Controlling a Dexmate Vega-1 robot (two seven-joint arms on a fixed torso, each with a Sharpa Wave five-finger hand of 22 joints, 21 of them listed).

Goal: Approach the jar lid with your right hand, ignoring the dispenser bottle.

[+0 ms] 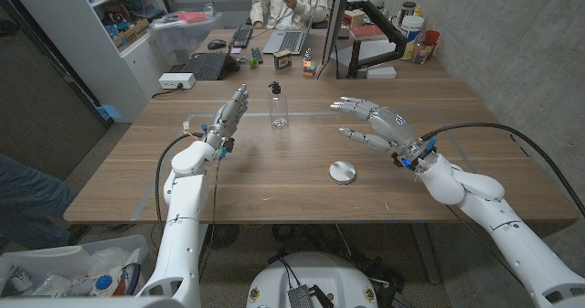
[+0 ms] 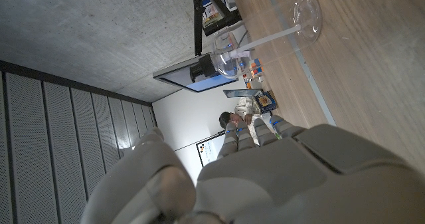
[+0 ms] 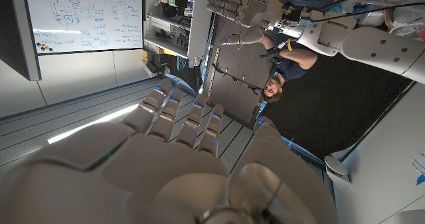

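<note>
A round silver jar lid lies flat on the wooden table, near its middle. My right hand hovers above and behind the lid, a little to its right, fingers spread and empty. A clear dispenser bottle with a black pump stands farther back at the centre; its clear body lies in the left wrist view. My left hand stands at the left, fingers straight and pointing away, holding nothing. My left hand also appears in the right wrist view, beyond my right hand.
A person sits behind the table's far edge among laptops and keyboards. A monitor on a black arm stands at the back right. A concrete wall runs along the right side. A clear strip crosses the table by the bottle.
</note>
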